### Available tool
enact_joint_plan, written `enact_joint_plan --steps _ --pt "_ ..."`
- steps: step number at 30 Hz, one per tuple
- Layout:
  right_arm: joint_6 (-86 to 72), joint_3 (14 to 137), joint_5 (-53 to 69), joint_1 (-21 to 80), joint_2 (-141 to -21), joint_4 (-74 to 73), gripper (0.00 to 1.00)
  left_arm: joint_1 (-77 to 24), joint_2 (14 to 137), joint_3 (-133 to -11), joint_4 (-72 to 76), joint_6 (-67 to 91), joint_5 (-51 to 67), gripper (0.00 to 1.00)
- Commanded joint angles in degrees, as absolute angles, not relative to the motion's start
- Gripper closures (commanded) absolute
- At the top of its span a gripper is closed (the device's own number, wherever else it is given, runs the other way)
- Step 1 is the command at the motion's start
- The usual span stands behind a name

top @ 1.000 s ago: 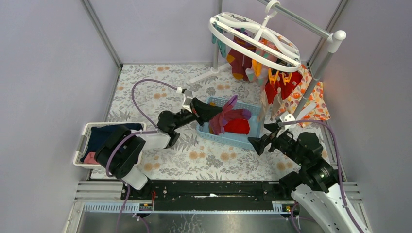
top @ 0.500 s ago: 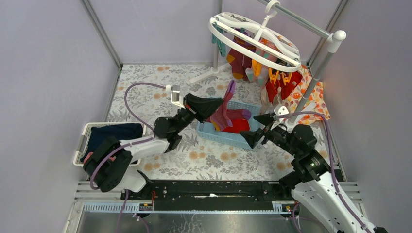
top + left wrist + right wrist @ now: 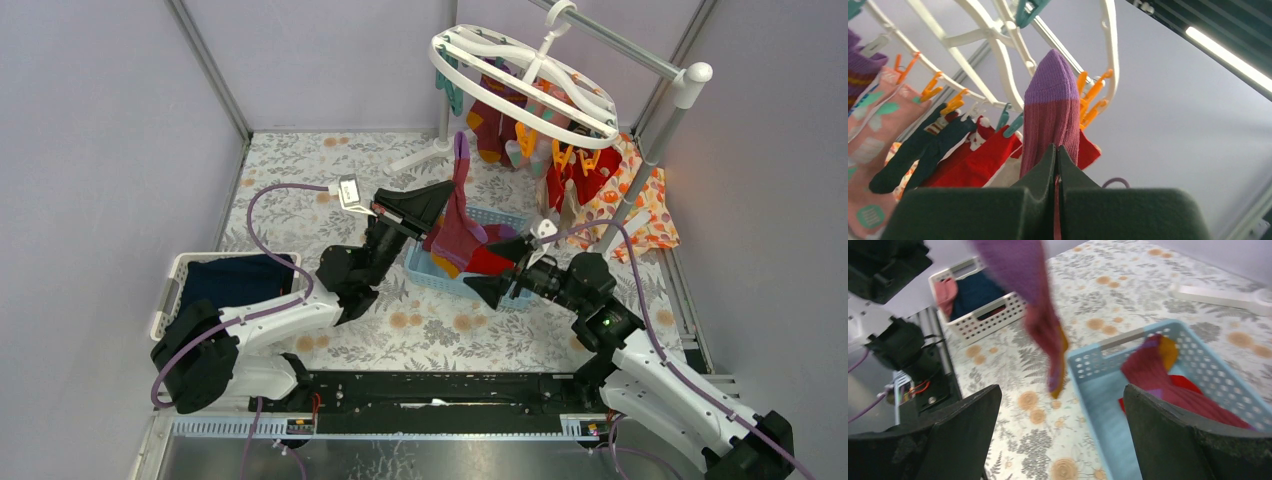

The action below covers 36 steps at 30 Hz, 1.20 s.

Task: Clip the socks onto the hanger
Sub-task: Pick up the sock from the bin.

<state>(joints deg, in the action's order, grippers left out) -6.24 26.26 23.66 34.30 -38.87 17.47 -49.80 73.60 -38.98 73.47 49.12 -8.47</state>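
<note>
Clearly the step in hand is passing one sock from the left jaws to the right. The left jaws are pressed fully together on a maroon sock (image 3: pixel 458 190) about its middle, with its purple toe standing upright just under the hanger (image 3: pixel 1111 50) and its lower end dangling above the blue basket (image 3: pixel 1098 400). The right jaws are spread as wide as they go with nothing between them, well above that basket and facing the dangling end. To do this well, I judge, the left arm (image 3: pixel 300 308) should hold the sock still while the right jaws close on its dangling end. The right jaws should hold the dangling end before the left jaws let go, and the ring should not be set swinging on the rack (image 3: pixel 655 140). By count: two arms, one hanger, one sock held, and two baskets on the bench (image 3: pixel 330 150), the white basket (image 3: pixel 990 317) holding folded cloth. Two socks show in the blue one, a red sock (image 3: pixel 492 262) and a maroon-and-yellow sock (image 3: pixel 1148 365). The socks already clipped overlap, so I count at least five.
</note>
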Motion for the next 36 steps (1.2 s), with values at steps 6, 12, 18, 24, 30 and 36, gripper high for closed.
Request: enact_joint_plan --steps 6,12,18,24,30,36 --pt "-2.30 24.74 17.49 46.64 -42.31 28.16 0.01 -52.68 73.07 -40.76 68.11 51.48 -22.42 1.00" --pt "-2.88 21.80 9.07 47.65 -43.45 36.80 0.08 -53.25 72.05 -39.73 68.75 53.69 -23.47 1.00" --pt "-0.25 17.73 5.67 47.72 -40.50 40.77 0.10 -53.74 69.46 -38.70 67.37 54.47 -25.11 1.00" --pt "-0.51 17.73 7.22 48.33 -47.80 51.41 0.15 -54.56 69.24 -38.85 66.02 57.11 -25.98 1.00" --pt "-0.64 19.32 4.63 51.68 -55.19 59.48 0.33 -54.74 68.06 -37.74 65.10 58.07 -26.47 1.00" --pt "-1.07 18.28 2.36 53.20 -54.71 62.15 0.77 -54.75 67.24 -36.36 64.69 58.84 -27.48 1.00"
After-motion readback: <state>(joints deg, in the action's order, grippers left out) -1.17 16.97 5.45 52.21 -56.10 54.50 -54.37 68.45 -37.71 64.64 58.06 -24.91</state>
